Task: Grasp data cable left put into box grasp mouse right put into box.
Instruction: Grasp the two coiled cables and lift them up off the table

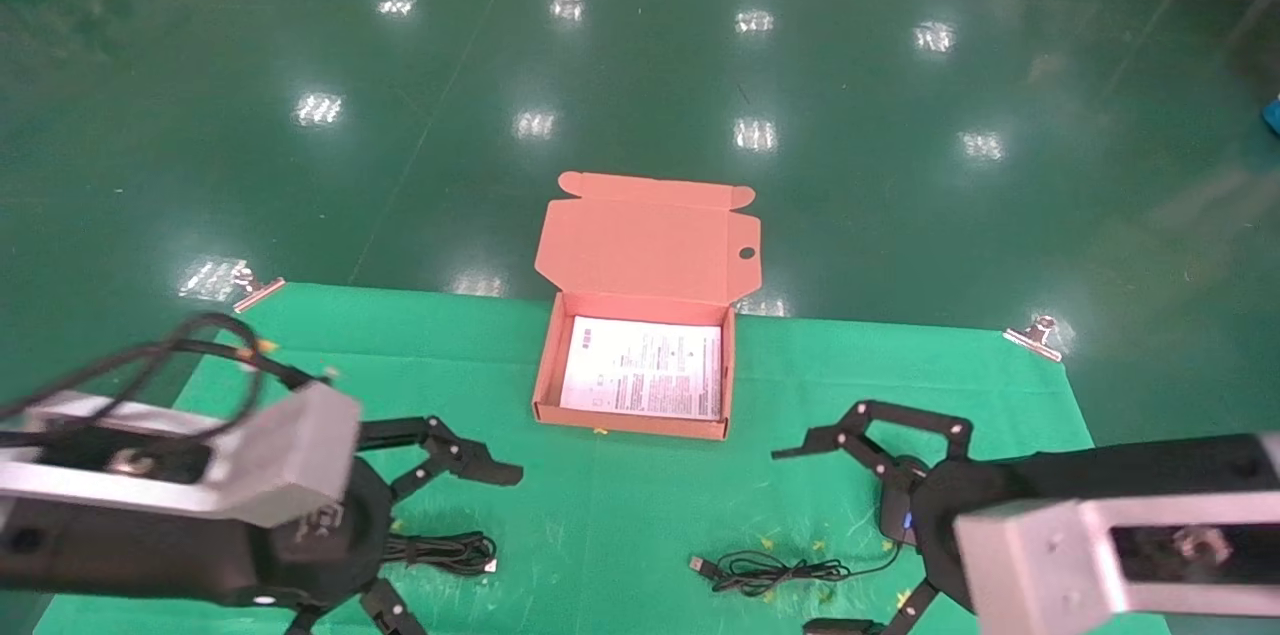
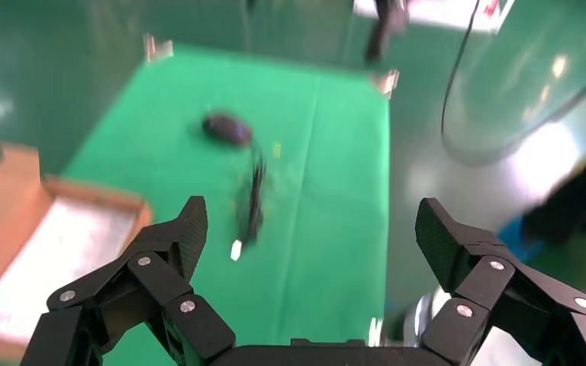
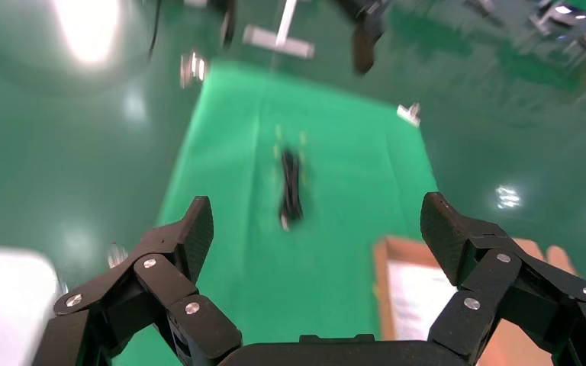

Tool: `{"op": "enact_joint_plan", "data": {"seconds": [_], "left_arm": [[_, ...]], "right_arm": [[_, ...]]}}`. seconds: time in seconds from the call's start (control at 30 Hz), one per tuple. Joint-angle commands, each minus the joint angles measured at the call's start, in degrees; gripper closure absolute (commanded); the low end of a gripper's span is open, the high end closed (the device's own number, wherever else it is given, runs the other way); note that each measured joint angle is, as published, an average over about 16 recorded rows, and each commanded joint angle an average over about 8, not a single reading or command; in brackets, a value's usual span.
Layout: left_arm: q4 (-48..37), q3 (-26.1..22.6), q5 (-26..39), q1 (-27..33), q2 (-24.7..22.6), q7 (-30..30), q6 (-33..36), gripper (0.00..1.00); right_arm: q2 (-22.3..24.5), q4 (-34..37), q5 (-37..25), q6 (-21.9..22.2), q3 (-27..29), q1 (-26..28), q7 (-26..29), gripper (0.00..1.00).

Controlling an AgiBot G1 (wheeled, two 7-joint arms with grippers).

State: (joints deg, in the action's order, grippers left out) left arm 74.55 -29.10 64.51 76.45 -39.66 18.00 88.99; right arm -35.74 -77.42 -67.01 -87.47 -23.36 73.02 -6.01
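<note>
The orange-brown box (image 1: 545, 370) lies open at the mat's far middle, lid up, with a white printed sheet (image 1: 645, 367) inside. The coiled black data cable (image 1: 450, 552) lies at the front left, silver plug toward the middle. My left gripper (image 1: 440, 540) is open and is high above the table, well short of it. The black mouse (image 1: 897, 513), blue light showing, lies at the front right, partly hidden behind my open right gripper (image 1: 815, 540). Its cord (image 1: 775, 571) trails left. The left wrist view shows the mouse (image 2: 227, 128) and box (image 2: 84, 194). The right wrist view shows the data cable (image 3: 290, 187) and box (image 3: 385, 290).
A green cloth (image 1: 640, 515) covers the table, held by metal clips at the far left (image 1: 258, 290) and far right (image 1: 1035, 335) corners. Shiny green floor lies beyond the far edge. Small yellow scraps dot the cloth near the cords.
</note>
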Motion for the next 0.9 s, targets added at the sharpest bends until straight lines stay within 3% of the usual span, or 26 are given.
{"op": "enact_joint_plan", "data": {"seconds": [0.03,0.27,0.47,0.67,0.9], "left_arm": [[0.0,-2.0,3.5,2.1,-0.8,1.2,0.5,0.0],[1.3,-12.0,20.2,8.8,-4.9,-0.2,0.4,0.0],[1.9,-19.5,33.4,11.6,-9.6,0.1,-1.1,0.0],[0.9,-23.3,40.9,10.6,-12.2,2.0,-3.0,0.0],[-2.2,-24.7,44.7,9.3,-13.7,3.6,-5.2,0.0]], "right_arm": [[-0.6,-0.3,-4.6,-0.5,-1.6,2.4,-3.5,0.0],[-3.3,-0.5,-18.6,1.0,-8.3,5.6,-12.7,0.0],[-5.6,-0.3,-29.4,5.0,-12.5,4.4,-15.6,0.0],[-7.4,-0.1,-36.5,9.7,-14.6,1.9,-15.2,0.0],[-9.3,0.3,-41.5,13.5,-15.9,-0.5,-12.7,0.0]]}}
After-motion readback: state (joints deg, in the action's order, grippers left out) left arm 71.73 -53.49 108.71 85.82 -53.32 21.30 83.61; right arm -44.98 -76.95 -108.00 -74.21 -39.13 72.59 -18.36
